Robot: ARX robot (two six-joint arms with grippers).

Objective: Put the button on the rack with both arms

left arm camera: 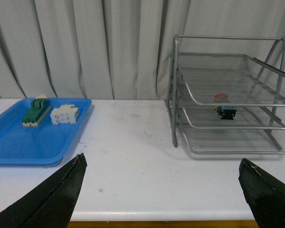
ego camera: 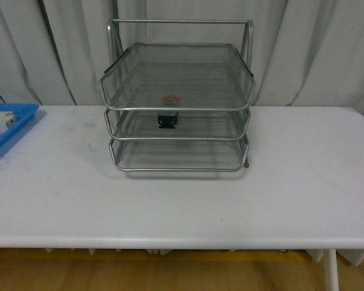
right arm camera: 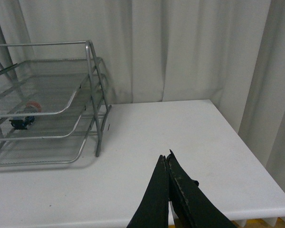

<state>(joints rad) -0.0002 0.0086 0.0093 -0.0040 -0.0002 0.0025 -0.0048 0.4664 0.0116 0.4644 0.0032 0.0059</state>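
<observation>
The silver wire-mesh rack [ego camera: 177,103] stands at the back middle of the white table. The button [ego camera: 168,113], red cap over a black body, rests on the rack's middle tier; it also shows as the button [left arm camera: 224,106] in the left wrist view and the button [right arm camera: 23,117] in the right wrist view. Neither arm appears in the front view. My left gripper [left arm camera: 162,167] is open, hovering over the table's front edge, well short of the rack [left arm camera: 230,102]. My right gripper [right arm camera: 165,158] is shut on nothing, over bare table to the right of the rack [right arm camera: 45,102].
A flat blue tray [left arm camera: 33,130] lies at the table's left side, holding a green-topped block [left arm camera: 35,111] and a white block [left arm camera: 64,114]. The same tray [ego camera: 9,128] shows at the left edge of the front view. Grey curtains hang behind the table.
</observation>
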